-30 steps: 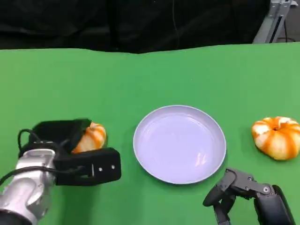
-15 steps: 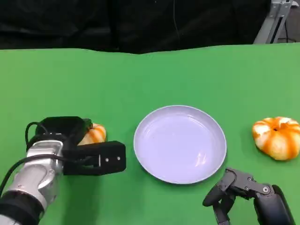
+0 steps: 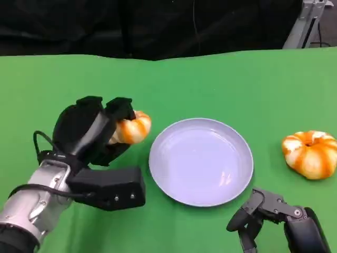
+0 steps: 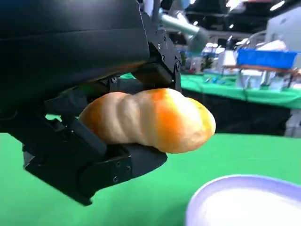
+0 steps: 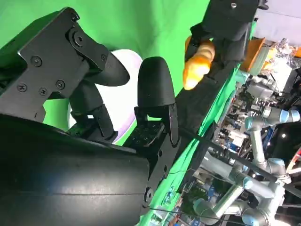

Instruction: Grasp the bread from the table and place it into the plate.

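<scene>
My left hand [image 3: 95, 132] grips an orange-and-cream bread roll [image 3: 132, 128] and holds it above the green table, just left of the pale lavender plate [image 3: 174, 182]. The left wrist view shows the roll [image 4: 150, 120] clamped between the black fingers [image 4: 94, 160], with the plate's rim [image 4: 211, 197] below it. A second bread roll [image 3: 310, 154] lies on the table to the plate's right. My right hand [image 3: 263, 216] stays low near the front edge, right of the plate, fingers curled with nothing in them. From the right wrist, the held roll [image 5: 197, 63] appears across the plate [image 5: 123, 101].
The green table [image 3: 210, 84] stretches back to a dark curtain. A metal stand [image 3: 308, 21] rises at the far right corner.
My left hand has risen off the table with the bread roll in its grip and shifted right, toward the plate. The right hand and the other roll have stayed put.
</scene>
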Robot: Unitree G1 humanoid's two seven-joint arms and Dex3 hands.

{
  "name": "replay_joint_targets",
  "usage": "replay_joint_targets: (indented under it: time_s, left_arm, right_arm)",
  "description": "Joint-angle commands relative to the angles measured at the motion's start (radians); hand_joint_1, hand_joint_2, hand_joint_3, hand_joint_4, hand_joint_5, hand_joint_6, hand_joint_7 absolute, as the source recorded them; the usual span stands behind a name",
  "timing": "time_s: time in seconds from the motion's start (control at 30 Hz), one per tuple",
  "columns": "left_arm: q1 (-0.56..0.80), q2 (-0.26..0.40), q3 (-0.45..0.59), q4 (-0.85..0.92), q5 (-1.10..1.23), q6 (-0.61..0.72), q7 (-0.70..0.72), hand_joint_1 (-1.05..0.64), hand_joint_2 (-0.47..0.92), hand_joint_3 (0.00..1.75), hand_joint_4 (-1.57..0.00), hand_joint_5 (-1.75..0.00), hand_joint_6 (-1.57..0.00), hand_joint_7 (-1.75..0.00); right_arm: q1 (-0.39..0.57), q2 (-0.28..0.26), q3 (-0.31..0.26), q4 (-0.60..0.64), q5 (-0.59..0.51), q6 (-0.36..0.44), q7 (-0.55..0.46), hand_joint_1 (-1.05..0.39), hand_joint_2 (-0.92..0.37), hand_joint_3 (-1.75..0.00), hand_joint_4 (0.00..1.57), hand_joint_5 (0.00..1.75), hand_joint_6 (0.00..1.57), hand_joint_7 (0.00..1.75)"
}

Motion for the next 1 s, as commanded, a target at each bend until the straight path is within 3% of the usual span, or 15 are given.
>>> replay_joint_targets:
  time_s: [0.03,0.1,0.3,0.4,0.53,0.83,0.87,0.9,0.93,1.0]
  left_arm:
    - [0.005,0.006,0.016,-0.025,-0.009,-0.006,0.018,-0.1,0.35,1.28,-0.89,-1.75,-0.74,-1.75]
    - [0.005,0.005,0.017,-0.028,-0.009,-0.008,0.017,-0.09,0.34,1.29,-0.89,-1.75,-0.74,-1.75]
    - [-0.043,-0.091,-0.028,-0.029,-0.015,-0.073,-0.005,-0.13,0.35,1.29,-0.89,-1.75,-0.74,-1.74]
    - [-0.046,-0.098,-0.027,-0.023,-0.013,-0.076,-0.006,-0.13,0.35,1.29,-0.88,-1.75,-0.73,-1.75]
    - [-0.12,-0.185,-0.068,0.097,-0.011,-0.056,-0.028,-0.13,0.35,1.3,-0.9,-1.75,-0.77,-1.68]
    - [-0.163,-0.232,-0.088,0.181,-0.017,-0.041,-0.058,-0.12,0.33,1.3,-0.88,-1.75,-0.77,-1.67]
    - [-0.165,-0.244,-0.089,0.178,-0.036,-0.014,-0.13,-0.12,0.33,1.3,-0.87,-1.75,-0.77,-1.67]
    - [-0.167,-0.253,-0.091,0.173,-0.051,0.007,-0.187,-0.18,0.55,0.86,-0.71,-1.44,-0.67,-1.05]
    - [-0.169,-0.252,-0.1,0.162,-0.058,0.03,-0.254,-0.21,0.7,0.58,-0.67,-1.32,-0.72,-0.68]
    - [-0.166,-0.242,-0.113,0.135,-0.056,0.063,-0.332,-0.39,0.87,0.24,-0.32,-0.66,-0.49,-0.15]
  right_arm:
    - [0.002,-0.002,-0.006,-0.003,0.006,0.006,-0.006,0.01,-0.31,-1.33,0.84,1.63,0.85,1.28]
    - [0.002,-0.002,-0.006,-0.003,0.006,0.006,-0.006,0.01,-0.31,-1.33,0.84,1.63,0.85,1.28]
    - [0.003,-0.001,-0.004,0.004,0.018,-0.001,-0.005,0.0,-0.29,-1.35,0.84,1.64,0.85,1.28]
    - [0.002,-0.001,-0.004,0.005,0.018,-0.002,-0.005,0.0,-0.29,-1.35,0.84,1.64,0.85,1.28]
    - [0.004,0.002,0.001,0.003,0.01,0.001,-0.007,0.0,-0.29,-1.35,0.84,1.65,0.85,1.28]
    - [0.005,0.005,0.002,0.005,0.01,0.0,-0.008,0.0,-0.3,-1.34,0.83,1.67,0.85,1.27]
    - [0.005,0.005,0.001,0.005,0.007,0.0,-0.01,0.0,-0.3,-1.34,0.83,1.67,0.85,1.27]
    - [0.005,0.005,0.001,0.006,0.005,0.0,-0.012,0.0,-0.3,-1.34,0.84,1.68,0.85,1.27]
    - [0.005,0.004,0.0,0.006,0.002,0.0,-0.012,0.0,-0.3,-1.34,0.84,1.68,0.86,1.27]
    - [0.006,0.004,0.001,0.004,0.001,0.001,-0.011,-0.01,-0.3,-1.34,0.84,1.67,0.86,1.26]
